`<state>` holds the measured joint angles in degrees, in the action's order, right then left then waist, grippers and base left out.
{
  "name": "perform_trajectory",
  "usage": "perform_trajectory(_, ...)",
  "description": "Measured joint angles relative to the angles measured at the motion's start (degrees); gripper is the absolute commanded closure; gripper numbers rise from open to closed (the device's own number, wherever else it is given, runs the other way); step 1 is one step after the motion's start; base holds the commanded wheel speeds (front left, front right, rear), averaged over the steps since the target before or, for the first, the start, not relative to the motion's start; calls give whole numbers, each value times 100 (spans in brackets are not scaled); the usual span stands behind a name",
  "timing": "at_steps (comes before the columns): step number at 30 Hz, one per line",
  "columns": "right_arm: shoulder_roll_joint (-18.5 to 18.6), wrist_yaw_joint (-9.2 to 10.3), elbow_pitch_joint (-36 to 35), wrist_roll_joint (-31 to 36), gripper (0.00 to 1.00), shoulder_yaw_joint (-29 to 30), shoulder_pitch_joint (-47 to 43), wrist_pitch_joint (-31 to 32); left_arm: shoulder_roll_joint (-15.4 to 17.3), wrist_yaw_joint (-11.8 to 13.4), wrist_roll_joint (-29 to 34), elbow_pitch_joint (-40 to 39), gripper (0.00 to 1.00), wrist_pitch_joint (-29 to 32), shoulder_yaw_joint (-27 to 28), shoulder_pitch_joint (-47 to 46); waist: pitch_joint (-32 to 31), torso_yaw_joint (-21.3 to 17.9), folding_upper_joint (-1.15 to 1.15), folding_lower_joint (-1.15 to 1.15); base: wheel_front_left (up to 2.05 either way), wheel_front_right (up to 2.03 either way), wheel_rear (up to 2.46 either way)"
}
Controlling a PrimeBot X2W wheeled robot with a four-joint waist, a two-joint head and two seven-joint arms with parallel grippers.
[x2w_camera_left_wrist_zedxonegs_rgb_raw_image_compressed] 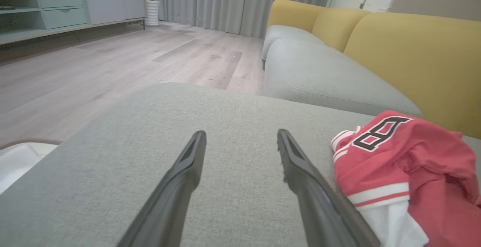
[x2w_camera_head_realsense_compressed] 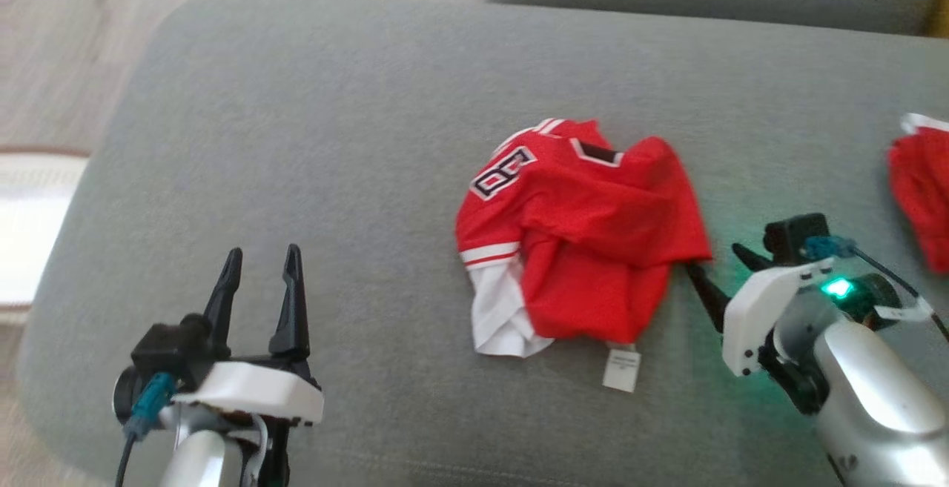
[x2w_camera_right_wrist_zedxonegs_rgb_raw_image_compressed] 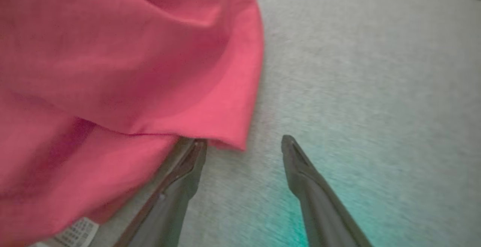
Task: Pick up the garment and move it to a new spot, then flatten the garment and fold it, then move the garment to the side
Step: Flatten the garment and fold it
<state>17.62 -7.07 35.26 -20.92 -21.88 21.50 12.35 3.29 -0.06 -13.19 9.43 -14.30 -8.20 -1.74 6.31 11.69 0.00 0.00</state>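
- Head view: a red jersey (x2w_camera_head_realsense_compressed: 586,242) with white trim and a black number 8 (x2w_camera_head_realsense_compressed: 504,172) lies crumpled on a grey cushion (x2w_camera_head_realsense_compressed: 334,138).
- A white label (x2w_camera_head_realsense_compressed: 621,368) sticks out from the jersey's near edge.
- The left gripper (x2w_camera_head_realsense_compressed: 263,256) is well to the left of the jersey and nearer the robot. Its jaws are released and hold a clear gap.
- The right gripper (x2w_camera_head_realsense_compressed: 713,259) sits just right of the jersey with its jaws released. One finger tip is at the jersey's right hem, and a green light (x2w_camera_head_realsense_compressed: 838,288) glows on the wrist.
- Another red cloth (x2w_camera_head_realsense_compressed: 919,190) lies well to the right of the jersey.
- Left wrist view: the left gripper (x2w_camera_left_wrist_zedxonegs_rgb_raw_image_compressed: 241,134) points across bare cushion (x2w_camera_left_wrist_zedxonegs_rgb_raw_image_compressed: 188,108), with its jaws spread. The jersey (x2w_camera_left_wrist_zedxonegs_rgb_raw_image_compressed: 413,164) lies just right of the right-hand finger, its number 8 (x2w_camera_left_wrist_zedxonegs_rgb_raw_image_compressed: 379,132) facing up.
- Beyond the jersey stand a sofa (x2w_camera_left_wrist_zedxonegs_rgb_raw_image_compressed: 413,51) with yellow backs, a wooden floor (x2w_camera_left_wrist_zedxonegs_rgb_raw_image_compressed: 112,70) and grey curtains (x2w_camera_left_wrist_zedxonegs_rgb_raw_image_compressed: 244,2).
- Right wrist view: the right gripper (x2w_camera_right_wrist_zedxonegs_rgb_raw_image_compressed: 244,140) has its jaws apart. The jersey (x2w_camera_right_wrist_zedxonegs_rgb_raw_image_compressed: 112,51) hangs over the tip of the left-hand finger, while the other finger lies clear of the jersey over the cushion (x2w_camera_right_wrist_zedxonegs_rgb_raw_image_compressed: 357,70). The label (x2w_camera_right_wrist_zedxonegs_rgb_raw_image_compressed: 77,232) shows below the jersey.
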Motion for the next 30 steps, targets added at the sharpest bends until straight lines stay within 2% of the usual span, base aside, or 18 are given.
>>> perform_trajectory(4,100,0,180,-331,0,-372,235,242,-18,2,-1,4,0,0,11,-62,153,262,0,0,0,0,0)
perform_trajectory(9,186,0,500,-389,0,-369,610,186,-42,5,-3,7,0,0,21,-119,282,487,0,0,0,0,0)
perform_trajectory(10,181,0,586,-387,22,-324,665,126,-44,7,-3,7,0,0,26,-119,291,511,0,0,0,0,0)
perform_trajectory(11,178,0,668,-377,65,-286,702,85,-45,7,-3,7,0,0,32,-119,288,522,0,0,0,0,0)
perform_trajectory(12,176,0,731,-360,100,-247,723,32,-46,8,-3,5,0,0,38,-119,278,523,0,0,0,0,0)
perform_trajectory(20,193,0,558,-309,100,-19,754,-430,-54,32,-9,4,0,0,137,-116,185,310,0,0,0,0,0)
perform_trajectory(24,432,0,218,-238,100,274,957,-537,-56,42,-10,4,0,0,122,-116,141,173,0,0,0,0,0)
perform_trajectory(27,654,0,-141,-211,100,459,1048,-447,-56,41,-10,5,0,0,129,-115,95,78,0,0,0,0,0)
perform_trajectory(30,776,0,-565,-147,100,483,930,-30,-57,41,-9,9,0,0,132,-98,58,-50,0,0,0,0,0)
